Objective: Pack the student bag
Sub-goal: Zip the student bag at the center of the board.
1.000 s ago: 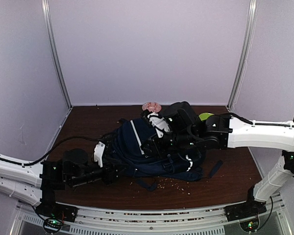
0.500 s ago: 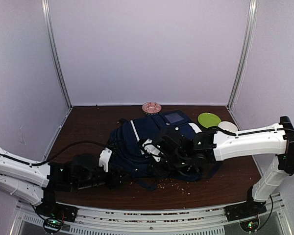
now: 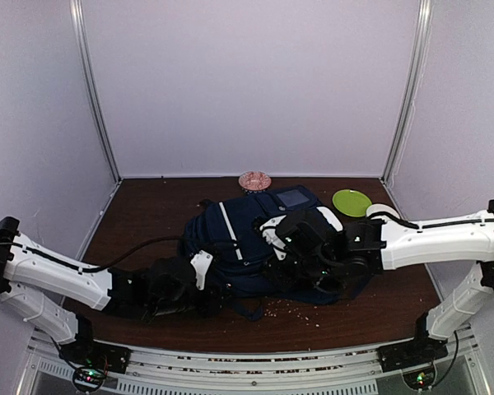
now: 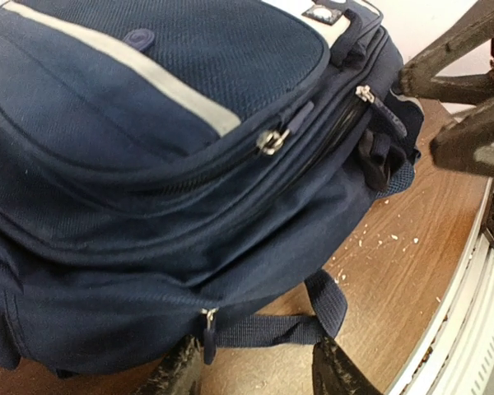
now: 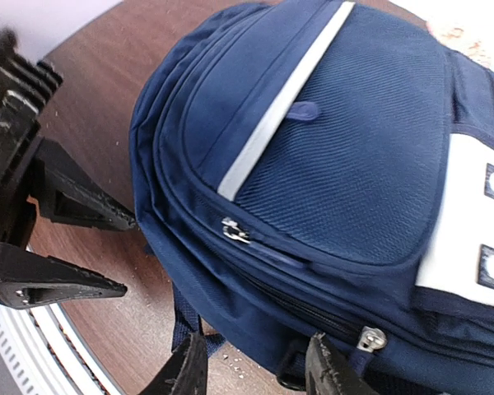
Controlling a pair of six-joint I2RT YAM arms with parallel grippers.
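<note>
Backpack (image 3: 247, 230) is now laid flat on the table (image 3: 148, 206), no longer lifted by the right gripper (image 5: 259, 370), which is half open and empty. The left gripper (image 4: 259, 374), wide open, is brought near. Packing is judged almost finished.

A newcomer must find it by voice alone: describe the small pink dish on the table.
Start at the navy student bag lying in the middle of the table, the biggest thing in view. Look just past its far end, by the back wall, where the pink dish sits. The green plate further right is plain and bright; this one is pale pink and looks speckled.
</note>
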